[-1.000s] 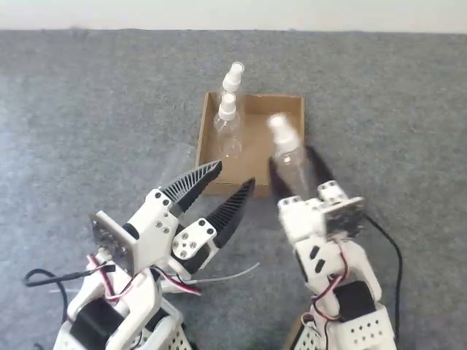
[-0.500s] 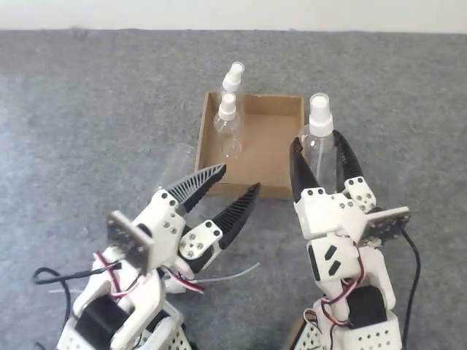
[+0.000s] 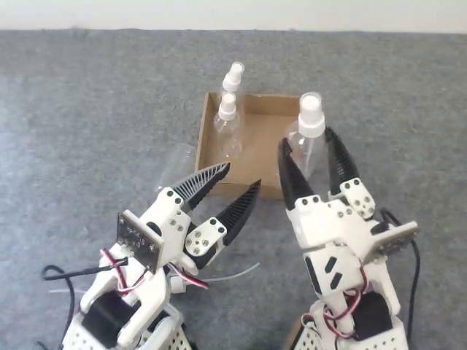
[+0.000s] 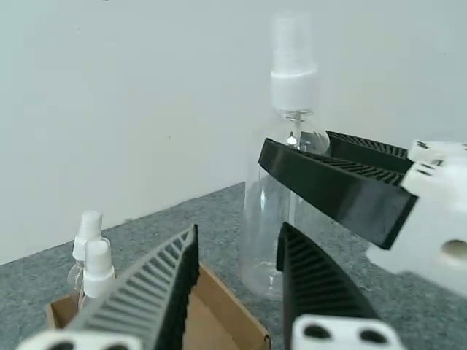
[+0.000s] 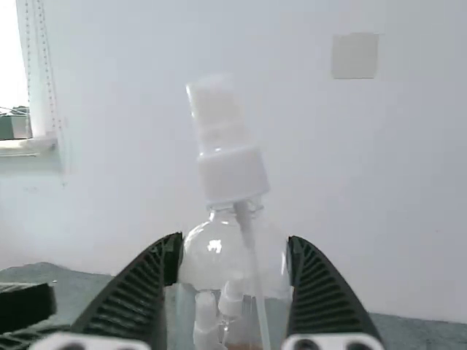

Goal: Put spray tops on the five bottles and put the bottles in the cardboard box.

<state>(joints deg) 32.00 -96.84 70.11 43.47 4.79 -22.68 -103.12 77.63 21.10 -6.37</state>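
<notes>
Clasping the bottle (image 3: 306,157) round its clear body just under the shoulder, the right jaws hold it upright, and its white spray top (image 3: 311,114) stands free above the fingertips. From above, the bottle sits over the wall of the cardboard box (image 3: 259,149) on the right arm's side; whether its base already clears that wall I cannot tell. The step in hand looks like the placing, so the sound way is to carry the bottle a little inward over the bare box floor before lowering it, rather than dropping it along the wall, where the base could catch the rim and tilt. It should go down straight and stay vertical. The jaws should release only once the base is resting, spreading slowly, since an empty plastic bottle is light and top-heavy with its sprayer and probably tips at a nudge from a withdrawing finger. The arm should then lift straight up past the spray top. A second capped bottle (image 3: 228,130) stands in the box near the opposite wall, well apart, so the floor between offers room. The left jaws are spread wide and empty, their tips close to the box's near corner on the left arm's side, and they are best kept there, clear of the descent. Near the far wall another capped bottle (image 3: 233,76) stands in the box.
</notes>
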